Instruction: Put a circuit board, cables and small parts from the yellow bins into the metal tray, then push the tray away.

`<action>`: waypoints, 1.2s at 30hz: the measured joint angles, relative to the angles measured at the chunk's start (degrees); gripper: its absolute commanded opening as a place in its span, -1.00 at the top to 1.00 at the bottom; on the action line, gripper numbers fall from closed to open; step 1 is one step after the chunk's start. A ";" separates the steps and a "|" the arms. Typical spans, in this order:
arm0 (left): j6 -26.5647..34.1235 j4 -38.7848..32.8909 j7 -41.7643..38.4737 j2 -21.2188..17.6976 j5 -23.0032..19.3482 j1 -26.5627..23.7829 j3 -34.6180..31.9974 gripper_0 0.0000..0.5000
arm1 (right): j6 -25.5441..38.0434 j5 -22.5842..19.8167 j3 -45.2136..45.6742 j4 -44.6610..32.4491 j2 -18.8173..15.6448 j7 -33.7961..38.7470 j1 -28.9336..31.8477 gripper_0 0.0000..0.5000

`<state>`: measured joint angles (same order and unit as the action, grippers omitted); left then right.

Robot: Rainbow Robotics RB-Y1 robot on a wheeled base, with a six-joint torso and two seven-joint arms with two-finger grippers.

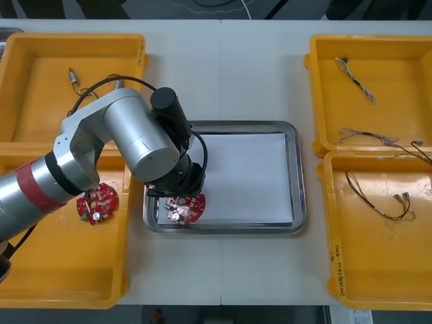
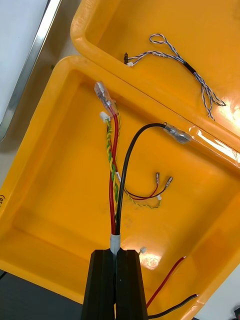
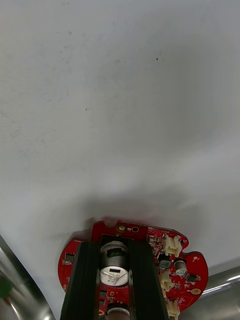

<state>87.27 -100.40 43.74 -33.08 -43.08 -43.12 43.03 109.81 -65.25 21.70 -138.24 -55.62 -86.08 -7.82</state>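
Observation:
My left gripper (image 1: 177, 202) hangs over the near left corner of the metal tray (image 1: 298, 177), letting go of a round red circuit board (image 1: 190, 209). In the left wrist view its fingers (image 3: 86, 280) are on either side of a grey cylinder part on the board (image 3: 182, 267), low over the tray's white inside. My right gripper (image 2: 116, 252) is shut on a red and black cable (image 2: 114, 170) over a yellow bin (image 2: 50, 175). A thin red and yellow cable (image 2: 145, 196) lies on that bin's floor.
A second red board (image 1: 96, 202) lies in the near left bin (image 1: 61, 270). The far left bin (image 1: 40, 88) holds a small metal part (image 1: 73, 77). Twisted blue and white cables (image 1: 356, 81) lie in the far right bin (image 1: 391, 101); the near right bin (image 1: 378, 270) holds thin cables (image 1: 378, 202).

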 measured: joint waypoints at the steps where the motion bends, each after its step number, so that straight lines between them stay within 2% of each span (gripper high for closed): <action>1: 0.00 0.00 0.00 0.00 0.14 0.00 0.00 0.94 | 0.00 0.13 0.00 0.00 0.00 0.00 0.00 1.00; 2: 0.00 0.00 0.00 0.00 0.29 0.00 0.00 0.15 | 0.00 0.16 0.00 0.00 0.00 0.00 0.00 1.00; 3: 0.00 0.00 0.00 0.00 0.39 -0.01 0.00 -0.42 | 0.00 0.16 0.00 0.00 0.00 0.00 0.00 1.00; 4: 0.00 0.00 0.00 0.00 0.44 -0.01 0.00 -0.81 | 0.00 0.18 0.00 0.01 0.00 0.00 0.00 1.00; 5: 0.00 0.00 0.00 0.00 0.47 -0.02 0.00 -1.00 | 0.00 0.18 0.00 0.01 0.00 0.00 0.00 1.00; 14: 0.68 0.00 0.00 0.00 0.57 -0.17 -0.09 -1.00 | 0.00 0.17 -0.07 0.32 0.00 0.00 0.00 1.00; 18: 4.43 -0.09 0.00 0.01 0.53 -0.46 -1.81 -1.00 | 0.00 0.17 -0.12 0.35 0.00 0.00 0.00 1.00; 25: 12.73 -2.22 0.00 0.20 0.50 -0.46 -10.06 -1.00 | 0.00 -1.27 -0.98 0.23 -0.32 0.00 -0.63 1.00; 33: 20.84 -5.83 0.00 0.35 0.43 -0.47 -16.47 -1.00 | 0.00 -4.18 -7.26 -1.71 -2.13 -0.01 -7.29 1.00; 36: 22.07 -7.18 0.00 0.36 0.37 -0.47 -18.66 -1.00 | 0.00 -6.75 -10.38 -2.33 -2.23 -0.01 -10.81 1.00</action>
<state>109.35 -107.58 43.75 -32.73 -42.71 -43.59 24.37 109.82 -72.00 11.32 -140.57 -57.85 -86.08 -18.63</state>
